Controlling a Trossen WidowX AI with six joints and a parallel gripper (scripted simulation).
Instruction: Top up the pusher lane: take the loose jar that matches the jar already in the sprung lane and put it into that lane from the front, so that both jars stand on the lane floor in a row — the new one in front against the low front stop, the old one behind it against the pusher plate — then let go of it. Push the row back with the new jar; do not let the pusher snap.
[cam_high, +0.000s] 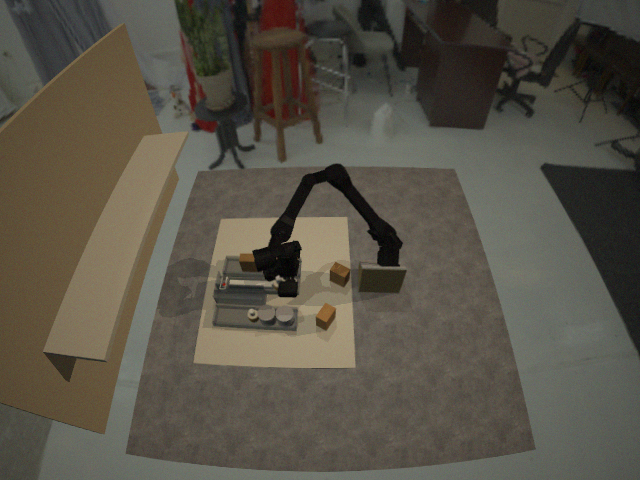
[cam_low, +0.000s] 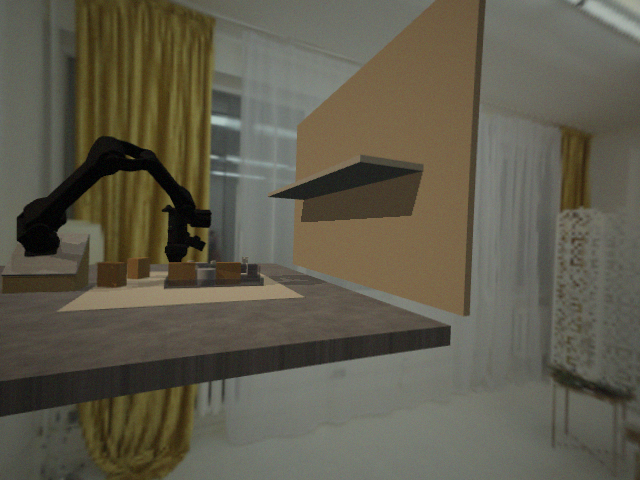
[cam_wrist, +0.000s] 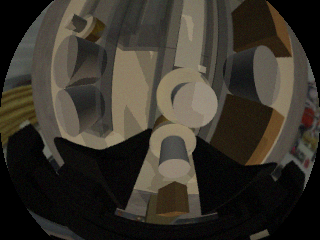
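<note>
The sprung lane (cam_high: 240, 297) runs under my gripper, with its white pusher strip (cam_high: 248, 283) (cam_wrist: 190, 42) leading toward the old jar. That jar (cam_wrist: 167, 85) has a cream lid and a pale round knob and stands in the lane in the wrist view. My gripper (cam_wrist: 172, 136) is shut on a second jar (cam_wrist: 173, 161), which has a cream lid and a grey knob. It is directly in front of the old jar, close to or touching it. Whether its base is on the lane floor cannot be seen. The arm hides both jars almost fully in the top view.
A side tray (cam_high: 232, 316) holds a small knobbed jar (cam_high: 252, 314) (cam_wrist: 93, 29) and two grey cylinders (cam_high: 266, 315) (cam_high: 284, 315). The other side holds orange blocks (cam_wrist: 257, 25) (cam_wrist: 242, 127) and a grey cylinder (cam_wrist: 260, 75). Two orange blocks (cam_high: 339, 274) (cam_high: 325, 316) stand outside. A shelf (cam_low: 351, 175) hangs beyond.
</note>
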